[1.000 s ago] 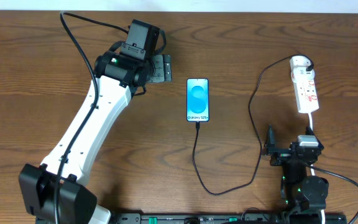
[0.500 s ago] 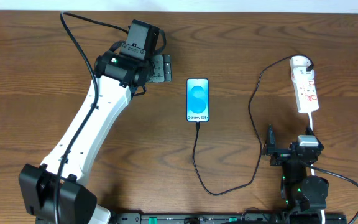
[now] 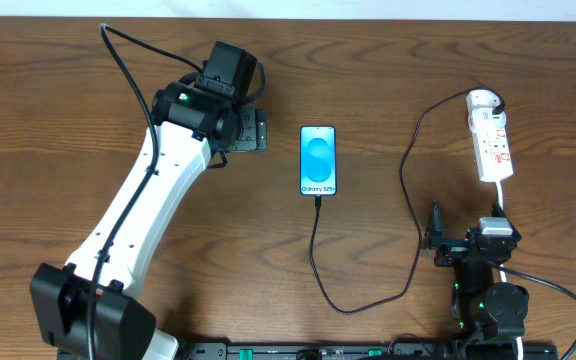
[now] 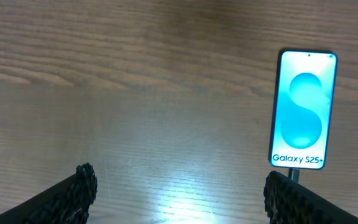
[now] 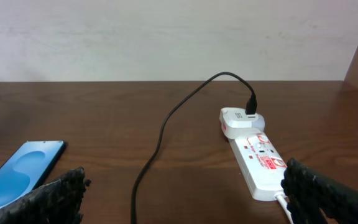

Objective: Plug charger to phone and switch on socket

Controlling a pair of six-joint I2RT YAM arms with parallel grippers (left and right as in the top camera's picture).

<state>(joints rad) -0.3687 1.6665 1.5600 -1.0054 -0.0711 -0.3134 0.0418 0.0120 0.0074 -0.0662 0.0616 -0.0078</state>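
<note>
Although the overhead view covers the whole brown wooden worktop [image 3: 58, 110], the wrist views show the jaw gaps more closely.

Overhead view: the slim rectangular smartphone [image 3: 318, 161] with the light-blue and white screen lies flat, screen up. The long thin black charger cable [image 3: 314, 255] meets its lower short edge, loops away to the right, and ends in a black plug [image 3: 495, 103] seated in the rounded end of the white elongated power strip [image 3: 494, 145], which lies well to the right of the phone. The left gripper [image 3: 256, 130] sits just left of the phone, apart from it. The right gripper [image 3: 435, 235] is to the phone's lower right, well apart.

Left wrist view: the jaws are spread wide over bare wood, with the phone ahead and to the right. The "Galaxy S25+" text is legible here.

Right wrist view: the jaws are spread wide and hold nothing. The strip's red marks show, but the switch position cannot be told.
</note>
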